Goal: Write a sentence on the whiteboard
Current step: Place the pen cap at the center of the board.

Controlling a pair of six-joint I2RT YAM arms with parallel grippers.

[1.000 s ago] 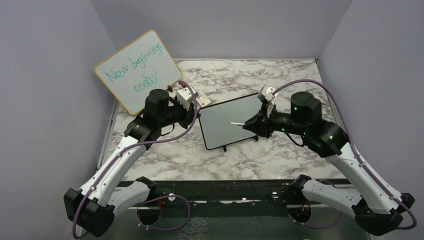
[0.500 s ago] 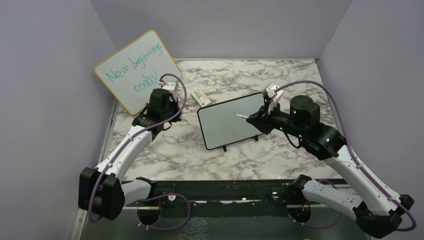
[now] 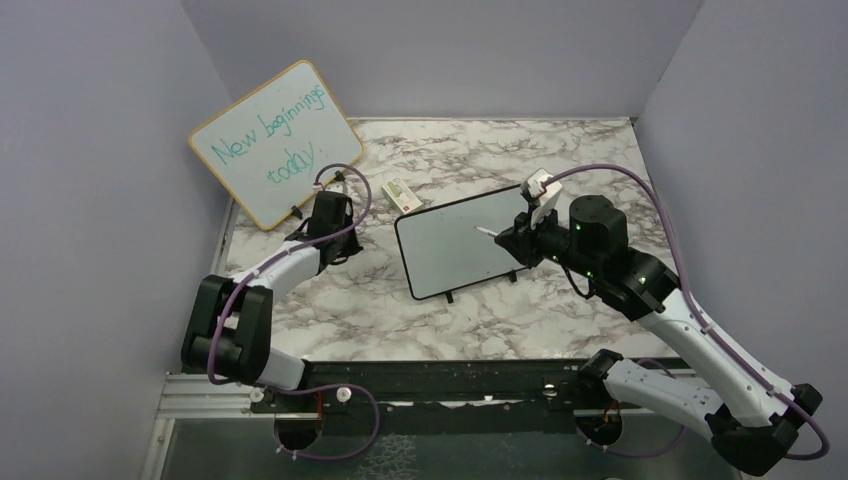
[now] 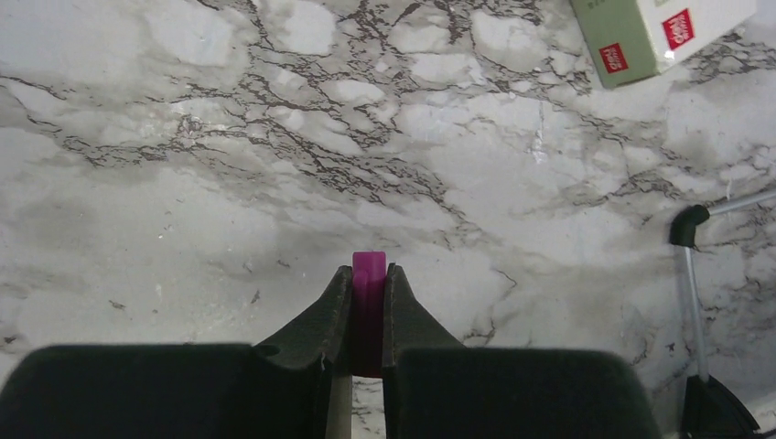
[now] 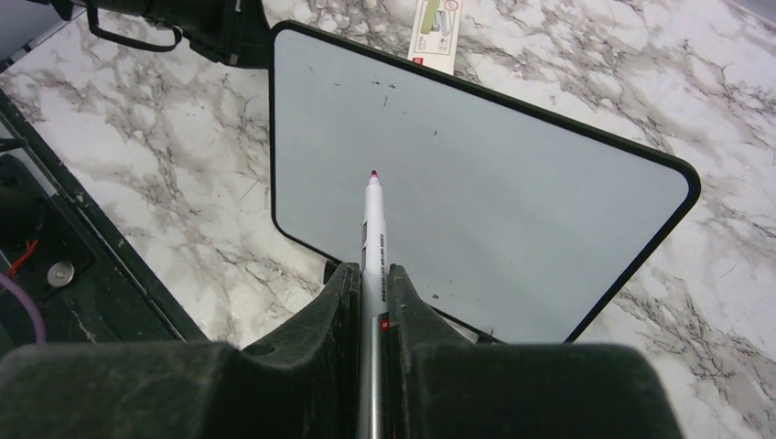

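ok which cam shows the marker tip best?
Right wrist: the marker runs up the frame from the right hand, red tip clear against the whiteboard. Top external shows only a small sliver; left wrist misses it.

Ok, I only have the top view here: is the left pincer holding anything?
Observer: Yes. The left wrist view shows the left pincer shut on a small magenta piece, apparently a cap.
Operator: And the marker on the right, is it uncapped?
Observer: Yes. In the right wrist view the right pincer grips the marker, its pink tip bare and aimed at the whiteboard.
Operator: Anything written yet?
Observer: No words. The right wrist view shows only a few tiny dark specks near the far edge.
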